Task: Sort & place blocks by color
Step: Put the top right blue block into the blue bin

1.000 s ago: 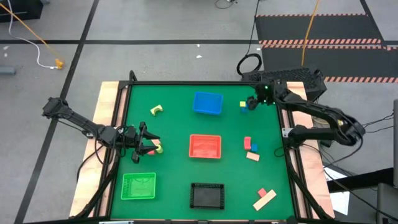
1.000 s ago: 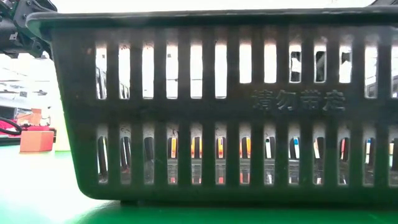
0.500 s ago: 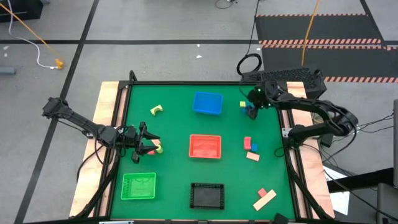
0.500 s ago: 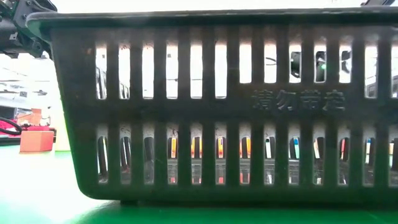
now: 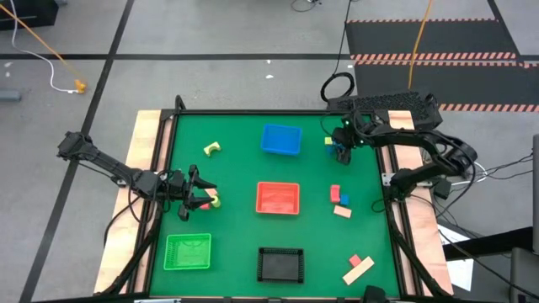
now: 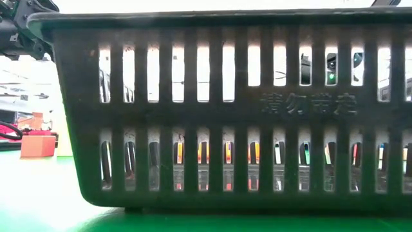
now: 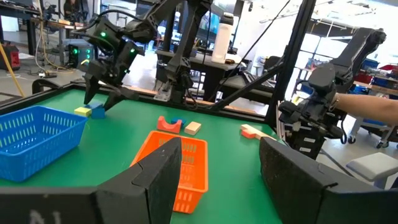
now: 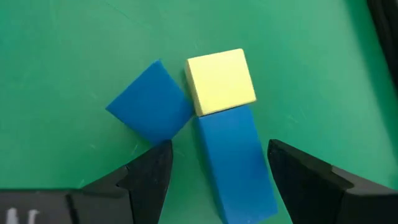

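A blue bar (image 8: pixel 236 162), a yellow cube (image 8: pixel 221 81) and a blue cube (image 8: pixel 150 111) lie together on the green mat at the far right (image 5: pixel 330 142). My right gripper (image 8: pixel 217 146) hangs open just above them, slanting down, one finger on each side of the blue bar; I cannot tell that it touches. At the table's left side my left gripper (image 5: pixel 205 198) stands level and open, with nothing between its fingers in the left wrist view (image 7: pixel 221 146). A small yellow block (image 5: pixel 215 200) lies by its fingertips.
Four bins stand on the mat: blue (image 5: pixel 281 140), red (image 5: pixel 277 198), green (image 5: pixel 188 251), black (image 5: pixel 280 264). The black bin (image 6: pixel 219 109) fills the low view. Other blocks: a yellow arch (image 5: pixel 211 149), pink and blue pieces (image 5: pixel 336 194), a tan piece (image 5: pixel 342 211), and a pink piece over a tan bar (image 5: pixel 358 269).
My right gripper has come down over the blue and yellow blocks at the far right, shifting a little toward the near edge, and has rolled about its own pointing line. Its fingers stay apart. The blocks have not moved.
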{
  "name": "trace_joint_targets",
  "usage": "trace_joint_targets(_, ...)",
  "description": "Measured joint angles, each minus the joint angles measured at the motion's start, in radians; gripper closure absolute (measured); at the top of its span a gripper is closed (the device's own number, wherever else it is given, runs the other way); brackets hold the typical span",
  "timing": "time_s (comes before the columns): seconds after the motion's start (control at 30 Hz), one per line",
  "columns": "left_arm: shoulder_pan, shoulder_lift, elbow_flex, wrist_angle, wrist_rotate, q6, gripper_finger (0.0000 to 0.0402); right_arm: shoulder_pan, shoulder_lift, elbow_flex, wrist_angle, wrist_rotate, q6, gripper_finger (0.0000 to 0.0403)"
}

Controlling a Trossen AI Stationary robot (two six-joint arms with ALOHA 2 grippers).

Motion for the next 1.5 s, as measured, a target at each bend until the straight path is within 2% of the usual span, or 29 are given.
trace_joint_targets(0.2,0.000,0.000,0.000,0.000,0.000,0.000,0.0183,-0.037,0.068,0.068,-0.004,-0.005,0.054,0.0147)
trace_joint_targets(0.33,0.000,0.000,0.000,0.000,0.000,0.000,0.0183,-0.055,0.117,0.112,-0.088,-0.003,0.057,0.0147)
trace_joint_targets(0.53,0.000,0.000,0.000,0.000,0.000,0.000,0.0183,-0.057,0.134,0.113,-0.106,0.005,0.049,0.0156)
trace_joint_targets(0.73,0.000,0.000,0.000,0.000,0.000,0.000,0.0183,-0.052,0.115,0.111,-0.108,-0.002,0.130,0.0200)
trace_joint_targets(0.93,0.000,0.000,0.000,0.000,0.000,0.000,0.0183,-0.051,0.111,0.110,-0.130,-0.009,0.206,0.0287)
trace_joint_targets(1.17,0.000,0.000,0.000,0.000,0.000,0.000,0.0183,-0.051,0.110,0.111,-0.183,0.006,0.271,0.0290)
trace_joint_targets(1.3,0.000,0.000,0.000,0.000,0.000,0.000,0.0183,-0.049,0.074,0.109,-0.230,0.023,0.318,0.0290)
trace_joint_targets(1.4,0.000,0.000,0.000,0.000,0.000,0.000,0.0183,-0.033,0.003,0.102,-0.285,0.081,0.318,0.0290)
trace_joint_targets(1.5,0.000,0.000,0.000,0.000,0.000,0.000,0.0183,-0.010,-0.092,0.106,-0.259,0.113,0.326,0.0290)
